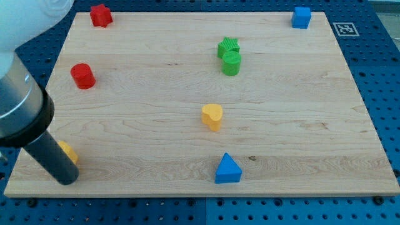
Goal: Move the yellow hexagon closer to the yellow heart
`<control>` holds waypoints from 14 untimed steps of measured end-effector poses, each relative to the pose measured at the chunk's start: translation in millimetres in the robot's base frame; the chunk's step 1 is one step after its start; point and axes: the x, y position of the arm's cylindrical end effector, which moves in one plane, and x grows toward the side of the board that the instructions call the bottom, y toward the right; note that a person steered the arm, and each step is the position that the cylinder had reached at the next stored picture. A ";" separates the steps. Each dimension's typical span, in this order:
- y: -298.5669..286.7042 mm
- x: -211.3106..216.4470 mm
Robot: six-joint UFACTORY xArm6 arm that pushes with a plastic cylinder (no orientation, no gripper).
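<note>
The big dark rod point(53, 159) covers most of the yellow block point(69, 151), so its shape is hard to tell. The rod's top is cut off at the view's left edge.

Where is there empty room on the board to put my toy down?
The biggest bare patch is the view's right side, between the blue cube, the blue triangle and the yellow heart. The middle left, between the red cylinder and the heart, is bare too. It's crowded at the bottom left, where my tip meets the yellow hexagon.
</note>
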 end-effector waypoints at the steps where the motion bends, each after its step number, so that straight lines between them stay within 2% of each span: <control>1: -36.5 -1.0; 2: -70.6 -7.1; 3: -76.8 -13.0; 7: -46.6 -47.6; 8: -23.9 -35.0; 10: 9.0 -42.6; 14: 19.5 -42.6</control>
